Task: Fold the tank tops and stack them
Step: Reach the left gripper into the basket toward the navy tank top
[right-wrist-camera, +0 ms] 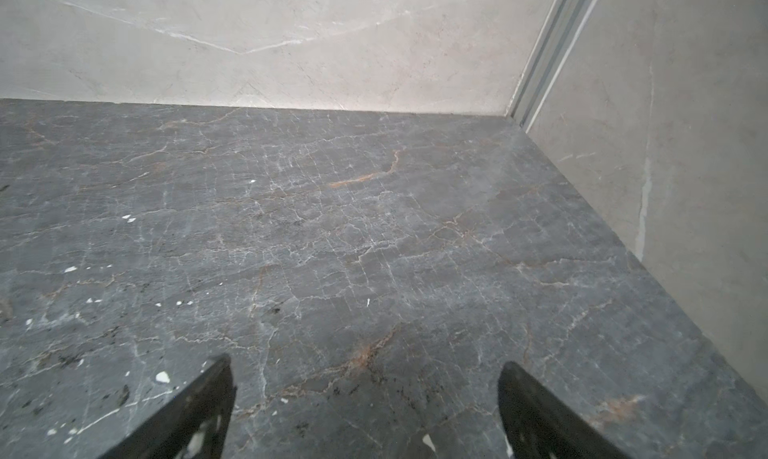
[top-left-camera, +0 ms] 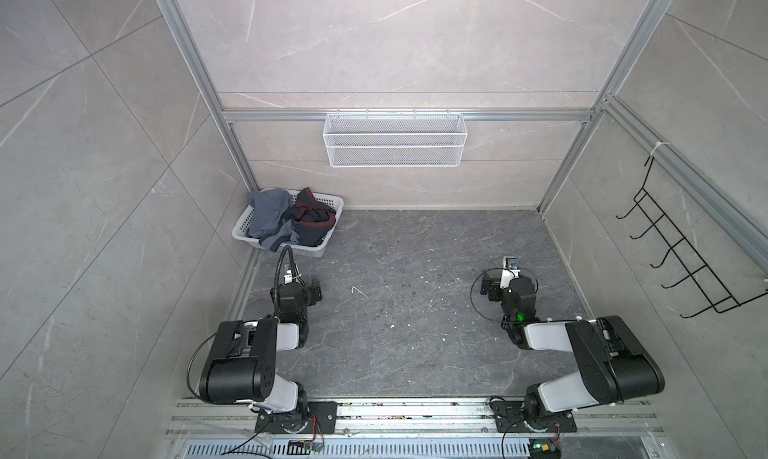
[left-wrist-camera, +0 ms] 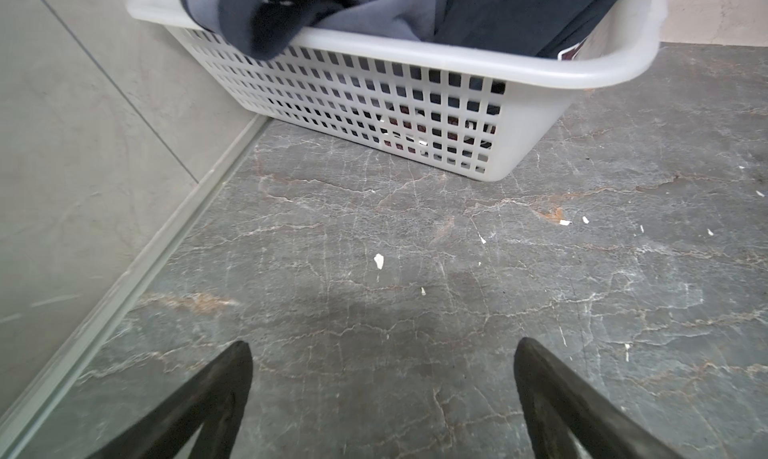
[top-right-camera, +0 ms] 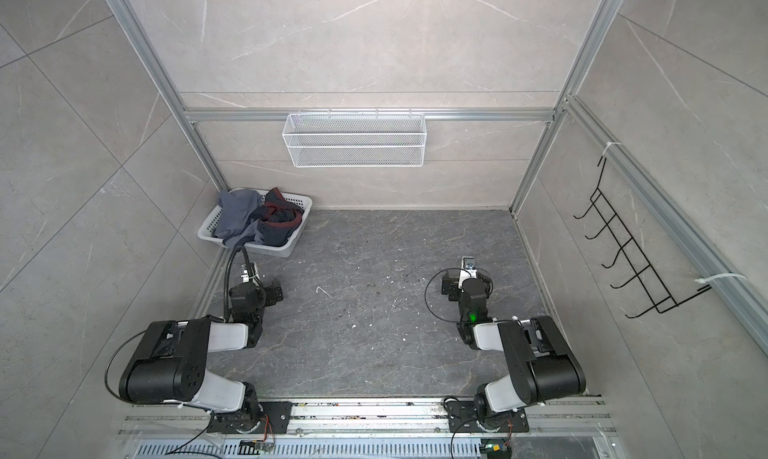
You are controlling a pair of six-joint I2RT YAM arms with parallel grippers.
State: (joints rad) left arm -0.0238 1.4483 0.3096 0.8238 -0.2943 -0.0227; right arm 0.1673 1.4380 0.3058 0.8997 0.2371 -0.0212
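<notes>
Tank tops [top-left-camera: 270,216] are lying crumpled in the white basket [top-left-camera: 242,228] — we are holding both arms' jaws spread over the dark tabletop [top-left-camera: 415,290], gripping nothing.

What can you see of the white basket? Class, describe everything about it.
The white basket looks like moulded plastic: rectangular, shallow, with a smooth rolled rim and side walls pierced by rows of small square holes. It sits upright on the dark table in the far left corner, close to the side wall. Two crumpled tops fill it: a grey-blue top whose edge hangs over the near rim, and a navy top with red trim.
</notes>
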